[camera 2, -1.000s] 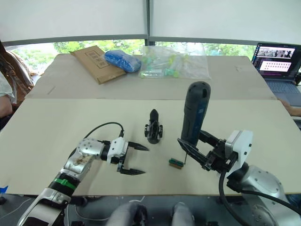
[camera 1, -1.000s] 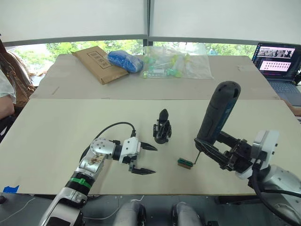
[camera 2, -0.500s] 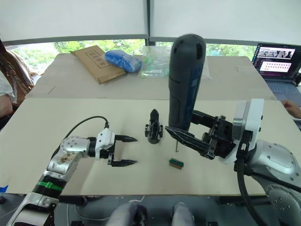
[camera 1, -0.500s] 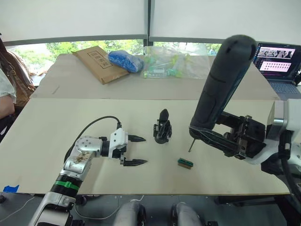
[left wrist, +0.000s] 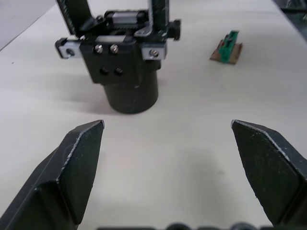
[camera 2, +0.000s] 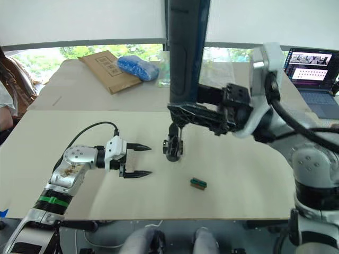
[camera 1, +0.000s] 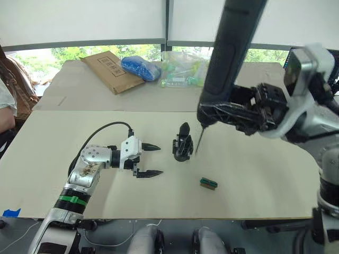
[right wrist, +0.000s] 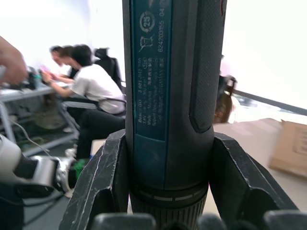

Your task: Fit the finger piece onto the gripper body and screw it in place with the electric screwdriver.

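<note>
Raised since a moment ago, the right gripper (camera 1: 222, 110) clamps the screwdriver (camera 1: 229, 55), bit just beside the body (camera 1: 182, 147) mid-table; left gripper (camera 1: 152, 160) gapes wide near it; bag (camera 1: 192, 69) holds greenish items

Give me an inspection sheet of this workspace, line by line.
Surface: beige table, second table butted behind it.
Job's things: gripper body upright mid-table; electric screwdriver held upright, bit above the body.
Clutter: green-and-brown block; cardboard envelope, blue bundle, plastic bag on rear table.
Grippers: left tool open, empty, beside the body; right tool shut on the screwdriver.
Cables: black cable looping over left arm.
Surroundings: laptop, seated person at left edge.
</note>
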Robot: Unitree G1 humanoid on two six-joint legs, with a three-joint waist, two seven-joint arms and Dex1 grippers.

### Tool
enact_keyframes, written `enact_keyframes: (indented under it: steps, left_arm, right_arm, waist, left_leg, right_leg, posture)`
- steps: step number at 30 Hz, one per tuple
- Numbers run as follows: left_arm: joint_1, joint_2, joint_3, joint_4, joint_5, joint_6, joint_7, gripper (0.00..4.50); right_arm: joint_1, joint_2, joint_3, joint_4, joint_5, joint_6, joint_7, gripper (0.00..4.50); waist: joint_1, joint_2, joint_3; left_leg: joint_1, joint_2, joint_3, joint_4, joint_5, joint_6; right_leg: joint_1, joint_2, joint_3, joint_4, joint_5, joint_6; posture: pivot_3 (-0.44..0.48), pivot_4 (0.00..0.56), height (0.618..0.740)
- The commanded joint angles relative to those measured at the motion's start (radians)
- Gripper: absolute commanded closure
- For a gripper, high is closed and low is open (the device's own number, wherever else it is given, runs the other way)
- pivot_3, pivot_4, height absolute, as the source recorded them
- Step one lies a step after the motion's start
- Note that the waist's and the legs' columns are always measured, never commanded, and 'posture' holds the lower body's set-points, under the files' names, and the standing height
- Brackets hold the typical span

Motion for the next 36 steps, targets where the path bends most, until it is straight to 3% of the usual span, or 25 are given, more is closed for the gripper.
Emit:
enact_keyframes:
  steps: [1,12,24,36]
  left_arm:
    - [-0.027,-0.006,-0.002,0.017,0.006,-0.024,-0.005,0.00]
    - [-0.107,-0.051,-0.019,0.118,0.022,-0.045,-0.015,0.00]
    - [-0.152,-0.114,-0.033,0.197,0.062,-0.084,-0.008,0.00]
    - [-0.196,-0.165,-0.043,0.313,0.105,-0.141,0.000,0.00]
  right_arm:
    - [-0.084,0.039,0.009,0.038,-0.007,0.016,0.011,2.59]
    - [-0.311,0.251,0.152,0.259,-0.237,0.021,0.059,2.59]
    - [-0.293,0.289,0.192,0.329,-0.455,-0.043,0.196,2.59]
    - [-0.251,0.318,0.179,0.321,-0.529,-0.059,0.239,2.59]
  waist:
    - [0.000,0.000,0.000]
    - [-0.005,0.000,0.000]
    - [-0.013,0.000,0.000]
    - [-0.024,0.000,0.000]
  left_leg:
    - [0.000,0.000,0.000,0.000,0.000,0.000]
    - [-0.003,-0.001,0.001,0.001,0.000,0.000]
    - [-0.005,-0.001,0.002,0.001,0.000,0.000]
    - [-0.005,-0.001,0.002,0.000,0.000,0.000]
  right_leg:
    - [0.000,0.000,0.000,0.000,0.000,0.000]
    - [-0.002,0.001,-0.002,0.002,0.001,0.001]
    - [-0.002,0.002,-0.002,0.003,0.001,0.003]
    - [-0.002,0.002,-0.002,0.002,0.001,0.003]
  posture:
    - [0.000,0.150,0.732]
    - [0.000,0.150,0.732]
    - [0.000,0.150,0.732]
    - [0.000,0.150,0.732]
